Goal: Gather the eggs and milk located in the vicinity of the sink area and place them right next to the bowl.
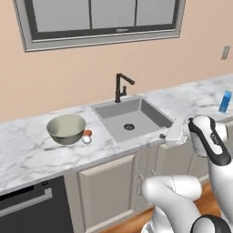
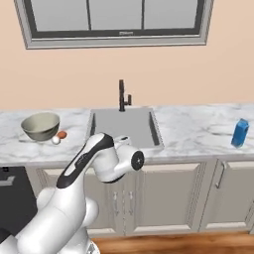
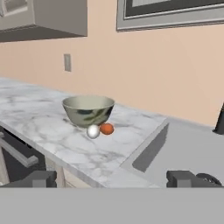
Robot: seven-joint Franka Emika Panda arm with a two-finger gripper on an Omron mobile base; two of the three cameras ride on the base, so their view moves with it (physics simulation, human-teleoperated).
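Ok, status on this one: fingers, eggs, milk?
Fingers open, empty. Both eggs beside bowl. Milk carton alone on counter right of sink.

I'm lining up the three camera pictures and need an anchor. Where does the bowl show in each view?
Left base view: the bowl sits left of centre on the counter, left of the sink.
Right base view: far left on the counter.
Hand view: upper middle, beyond the claw.
Shared landmark: the white egg and orange egg touching each other at the bowl's base.
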